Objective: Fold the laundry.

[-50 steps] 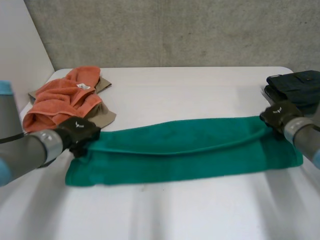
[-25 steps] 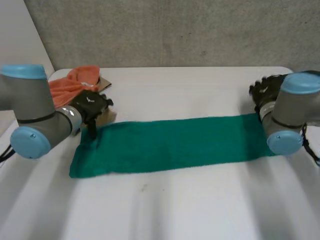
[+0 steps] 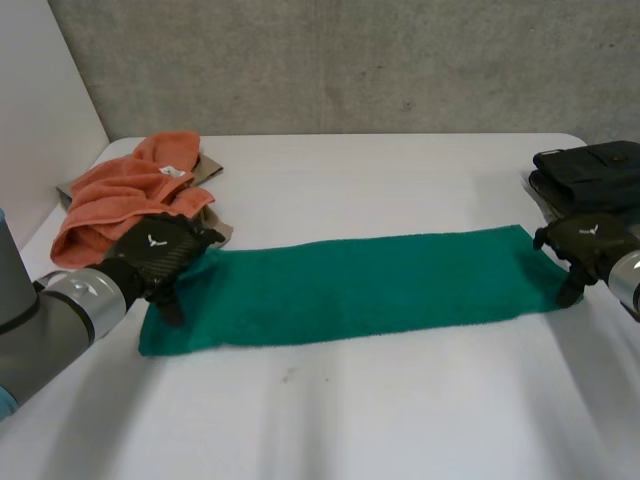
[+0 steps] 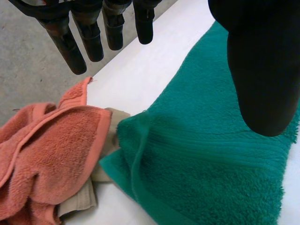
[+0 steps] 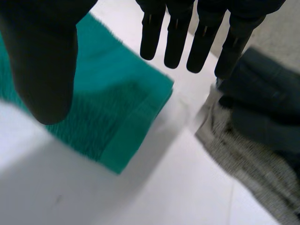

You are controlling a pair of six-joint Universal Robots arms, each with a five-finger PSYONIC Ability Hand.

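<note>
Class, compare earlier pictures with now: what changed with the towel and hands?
The green towel, its top layer held up before, now lies flat. The left hand and right hand let go, open at its ends. The orange towel and dark clothes stayed.

You can see little of the beige cloth (image 4: 78,204), buried under the orange towel (image 4: 51,150). The dark stack (image 3: 590,165) runs off the head view's edge.
</note>
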